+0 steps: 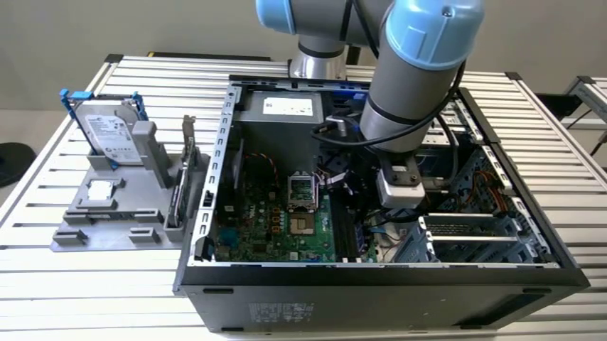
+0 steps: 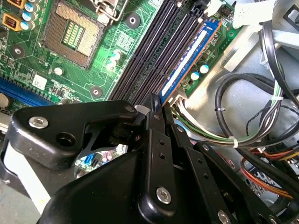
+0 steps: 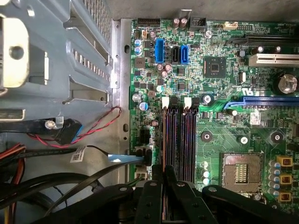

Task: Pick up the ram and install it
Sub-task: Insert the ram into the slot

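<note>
The arm reaches down into the open computer case [image 1: 379, 273], which stands on the slatted desk [image 1: 57, 284]; the pincer [image 2: 156, 109] is low over the motherboard [image 2: 51, 70], right at the memory slots [image 3: 180, 140], beside the empty processor socket [image 3: 242, 172].

In the second wrist view the ram [image 2: 191, 58] is seen as a thin blue stick standing on its edge in the outermost slot, the one nearest the bundle of cables [image 2: 243, 126]; the other slots next to it look empty. Its long axis runs along the slot, past the pincer both ways, so the middle of the stick lies just at the fingertips [image 2: 154, 103] and the far end reaches toward the white latch [image 2: 212, 7].

The two fingers are brought together almost fully, with only a narrow gap between them; they seem to sit on or around the upper edge of the ram, but I cannot tell for sure if they really clamp it or only press on it from above.

I judge that the stick is already in its slot, or very close to seated; whether the latches have closed is not visible. On the grey holder [image 1: 124, 213] at the exterior view's left stands the hard drive [image 1: 109, 135] in its blue bracket, well apart from the work.
</note>
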